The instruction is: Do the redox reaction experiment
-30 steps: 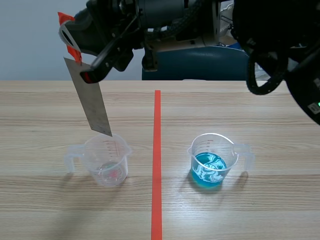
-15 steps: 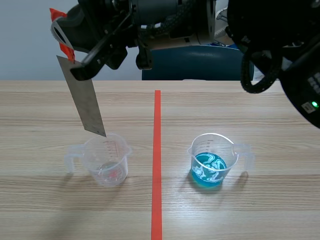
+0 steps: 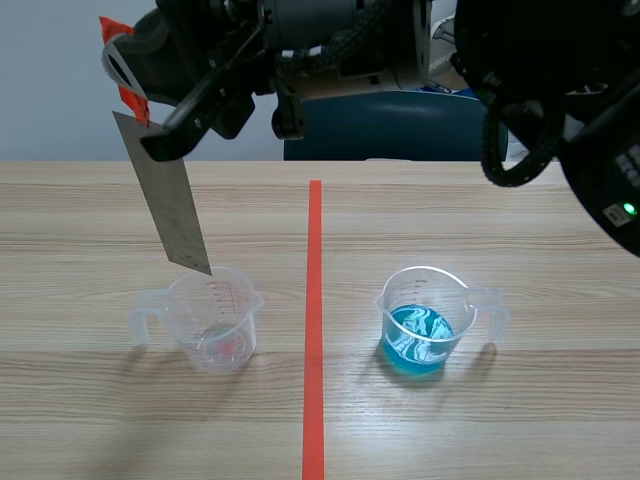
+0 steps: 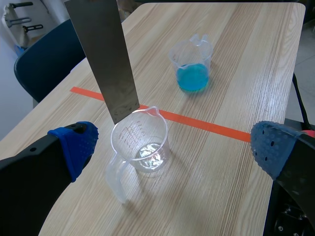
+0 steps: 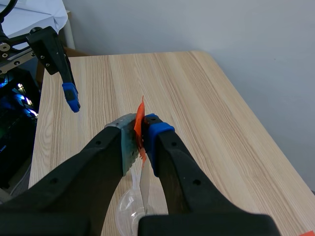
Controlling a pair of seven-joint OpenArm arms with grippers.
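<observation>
My right gripper (image 3: 135,88) reaches across from the right, high over the table's left half. It is shut on the orange-taped top of a grey metal strip (image 3: 166,196). The strip hangs tilted, its lower corner just above the far rim of a clear beaker (image 3: 213,322) with a little clear liquid. In the right wrist view the gripper (image 5: 140,129) pinches the orange tape (image 5: 140,123). A second beaker (image 3: 424,322) right of the red line holds blue liquid. My left gripper (image 4: 174,147) stands open, and the clear beaker (image 4: 141,146) and strip (image 4: 104,56) lie ahead of it.
A red tape line (image 3: 314,320) splits the wooden table (image 3: 520,420). A blue chair (image 3: 390,130) stands behind the far edge. The blue-liquid beaker (image 4: 192,63) sits beyond the line in the left wrist view. One blue-padded finger of the left gripper (image 5: 70,94) shows in the right wrist view.
A second ago the strip's tip hung further right at the clear beaker's rim; my right gripper moved it slightly left. Nothing has moved over the last half second.
</observation>
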